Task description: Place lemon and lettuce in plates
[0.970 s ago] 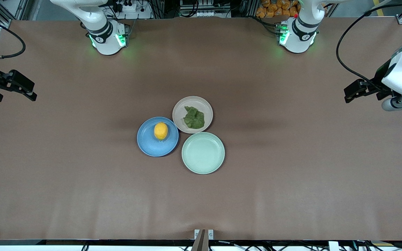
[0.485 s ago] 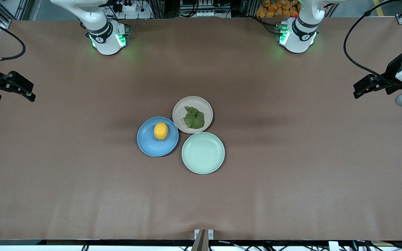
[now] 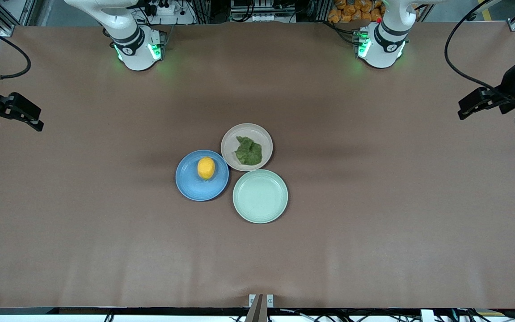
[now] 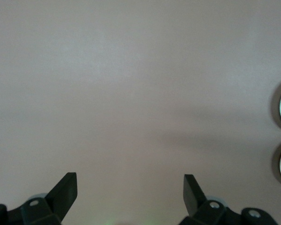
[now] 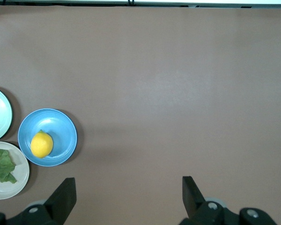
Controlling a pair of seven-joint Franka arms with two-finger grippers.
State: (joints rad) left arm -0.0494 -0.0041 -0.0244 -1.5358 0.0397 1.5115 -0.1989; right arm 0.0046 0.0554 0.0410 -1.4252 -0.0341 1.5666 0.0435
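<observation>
Since the earlier frame we note the left hand has drawn farther out toward its end of the worktop; the right hand has barely shifted. Both hands stand wide and empty. The lemon lies in the blue plate, the lettuce in the beige plate. We judge placement complete; only retreat remains.

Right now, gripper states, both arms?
Left gripper: open, holding nothing, over bare table at the left arm's end.
Right gripper: open, holding nothing, over bare table at the right arm's end.
</observation>
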